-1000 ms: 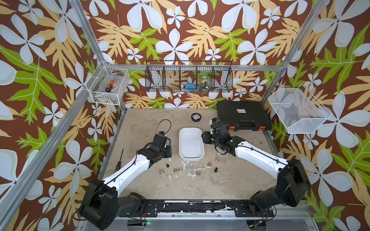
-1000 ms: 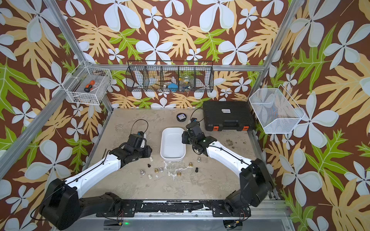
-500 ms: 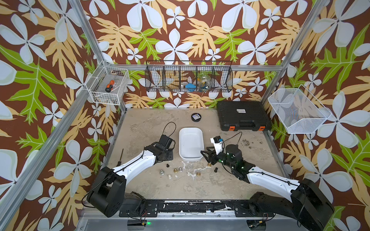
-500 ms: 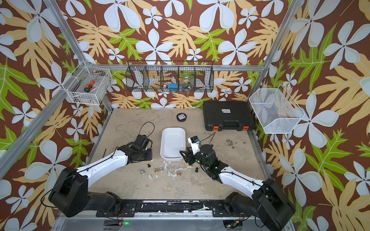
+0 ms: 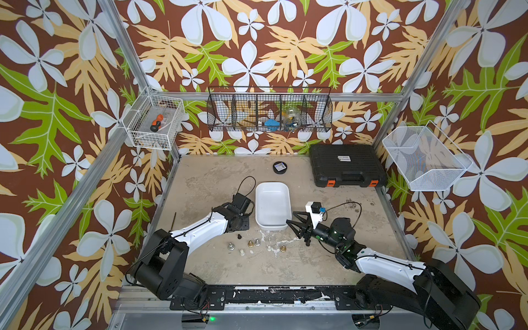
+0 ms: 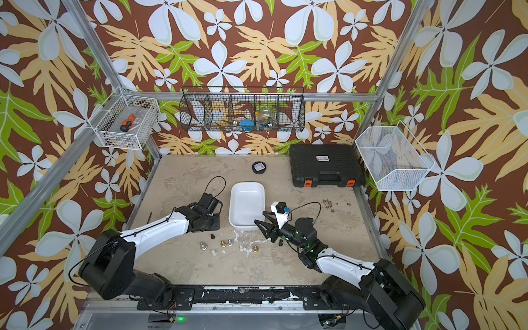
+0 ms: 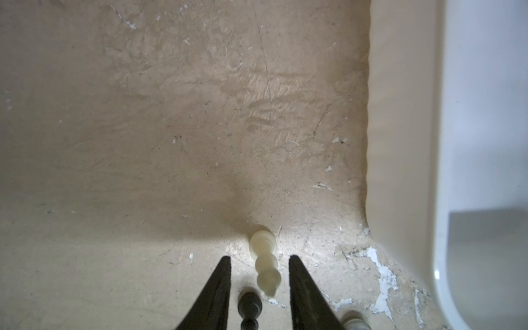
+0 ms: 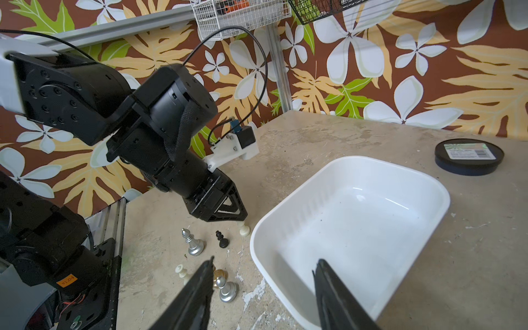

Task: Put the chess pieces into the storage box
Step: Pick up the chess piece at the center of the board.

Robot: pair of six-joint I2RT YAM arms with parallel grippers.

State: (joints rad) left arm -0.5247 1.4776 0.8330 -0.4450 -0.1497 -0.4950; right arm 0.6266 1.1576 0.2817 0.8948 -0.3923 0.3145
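The storage box [image 5: 273, 200] is open above, but the left tool [image 8: 241, 218] crowds its near corner.

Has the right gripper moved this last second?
Yes. The right gripper pulled back from beside the black case to the near corner of the storage box.

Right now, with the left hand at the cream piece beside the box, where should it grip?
Probably the narrow stem above the wider base, coming straight down: the cream piece stands upright between the open fingers of the left hand. Mind the black piece close beside it.
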